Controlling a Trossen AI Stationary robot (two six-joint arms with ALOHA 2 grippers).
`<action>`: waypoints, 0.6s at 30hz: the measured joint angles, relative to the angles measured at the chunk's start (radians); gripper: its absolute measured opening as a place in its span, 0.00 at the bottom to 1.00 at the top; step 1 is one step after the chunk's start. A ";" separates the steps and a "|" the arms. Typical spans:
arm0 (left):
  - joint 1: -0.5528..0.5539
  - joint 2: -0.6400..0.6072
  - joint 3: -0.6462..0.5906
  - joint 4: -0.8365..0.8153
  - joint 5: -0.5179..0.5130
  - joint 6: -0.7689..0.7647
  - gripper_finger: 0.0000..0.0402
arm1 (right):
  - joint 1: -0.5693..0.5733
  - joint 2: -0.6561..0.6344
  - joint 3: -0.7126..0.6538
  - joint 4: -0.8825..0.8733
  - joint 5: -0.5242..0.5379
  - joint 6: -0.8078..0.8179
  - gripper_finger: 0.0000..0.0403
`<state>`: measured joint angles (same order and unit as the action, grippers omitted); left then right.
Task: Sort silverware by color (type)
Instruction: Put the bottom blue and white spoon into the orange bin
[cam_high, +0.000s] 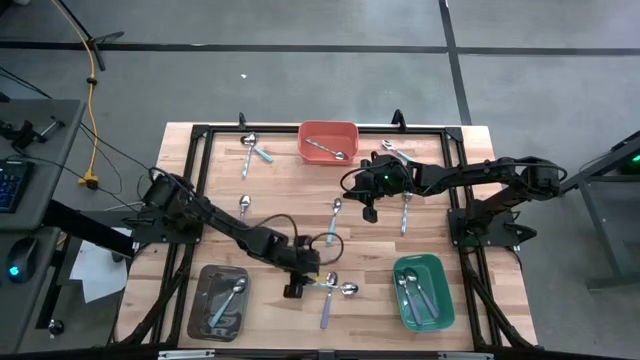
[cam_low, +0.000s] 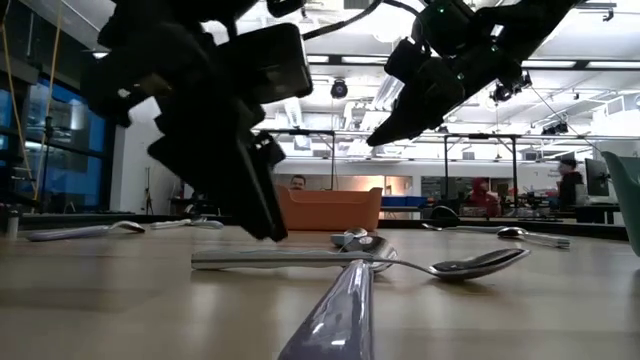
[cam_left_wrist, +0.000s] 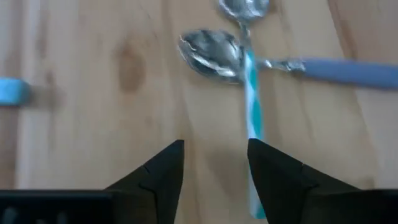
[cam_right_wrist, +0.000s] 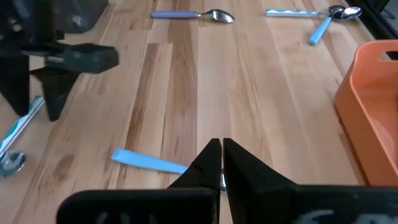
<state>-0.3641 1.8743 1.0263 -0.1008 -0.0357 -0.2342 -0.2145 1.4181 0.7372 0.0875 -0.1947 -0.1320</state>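
- Near the 6 o'clock edge of the worktop (cam_high: 280, 190), your left gripper (cam_high: 293, 290) hangs low with its jaws spread apart and holding nothing; a teal-striped spoon (cam_left_wrist: 252, 112) lies just beside one finger.
- That spoon sits in a small cluster at 6 o'clock with a lavender-handled spoon (cam_high: 327, 309), crossing each other.
- Your right gripper (cam_high: 369, 212) hovers right of centre, toward 2 o'clock, jaws closed together and empty; a light blue handle (cam_right_wrist: 146, 161) lies on the wood just ahead of them.
- Grey tray (cam_high: 199, 300) at 7 o'clock: one spoon inside.
- Green tray (cam_high: 440, 275) at 5 o'clock: two spoons inside.
- Orange tray (cam_high: 310, 132) at 12 o'clock: one silver spoon.
- Loose spoons elsewhere: two crossed at 11 o'clock (cam_high: 250, 152), one left of centre (cam_high: 244, 206), one at centre (cam_high: 335, 217), more at 1 o'clock (cam_high: 396, 153).
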 joint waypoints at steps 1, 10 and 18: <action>-0.006 0.002 0.005 -0.015 0.000 -0.002 0.43 | 0.000 0.000 0.000 0.002 0.000 -0.003 0.00; -0.034 0.021 0.037 0.037 -0.003 -0.078 0.42 | 0.000 0.000 0.000 0.001 0.000 -0.006 0.00; -0.053 0.085 0.039 0.063 -0.070 -0.131 0.36 | 0.000 0.000 0.000 -0.001 0.000 -0.006 0.00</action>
<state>-0.4174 1.9594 1.0649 -0.0379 -0.1057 -0.3653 -0.2143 1.4181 0.7376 0.0868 -0.1947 -0.1383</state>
